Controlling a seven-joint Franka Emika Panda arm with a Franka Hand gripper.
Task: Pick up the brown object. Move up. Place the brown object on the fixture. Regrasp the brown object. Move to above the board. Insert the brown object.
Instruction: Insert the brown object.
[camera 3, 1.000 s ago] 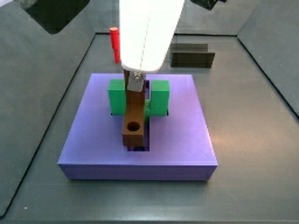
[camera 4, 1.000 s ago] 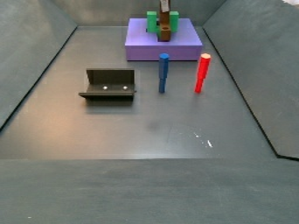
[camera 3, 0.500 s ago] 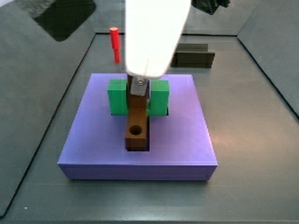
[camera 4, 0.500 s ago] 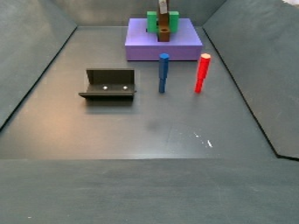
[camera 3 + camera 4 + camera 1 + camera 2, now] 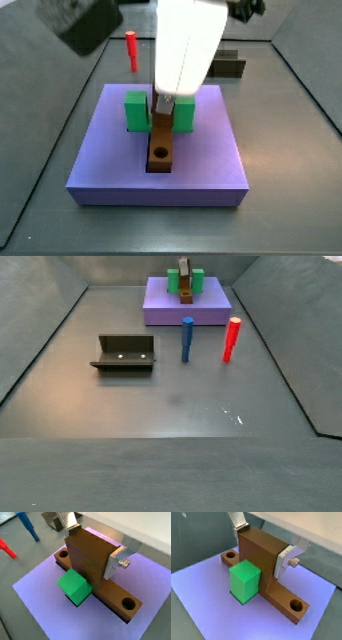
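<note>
— Looking down a side view: large flat lavender-purple slab, the board (image 5: 158, 150), on a grey floor; the narrow wood-brown bar (image 5: 160, 143) lies in its groove.

— Wrist views add detail: the gripper (image 5: 93, 547) has its silver plates closed on the bar's upright part; a green block (image 5: 244, 581) stands beside it.

— A side view and a wrist view show the dark L-shaped fixture (image 5: 123, 353), red (image 5: 231, 339) and blue pegs (image 5: 187, 339).

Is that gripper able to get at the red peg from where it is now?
Probably not yet: the gripper is shut on the brown object over the board; the red peg stands clear.
</note>
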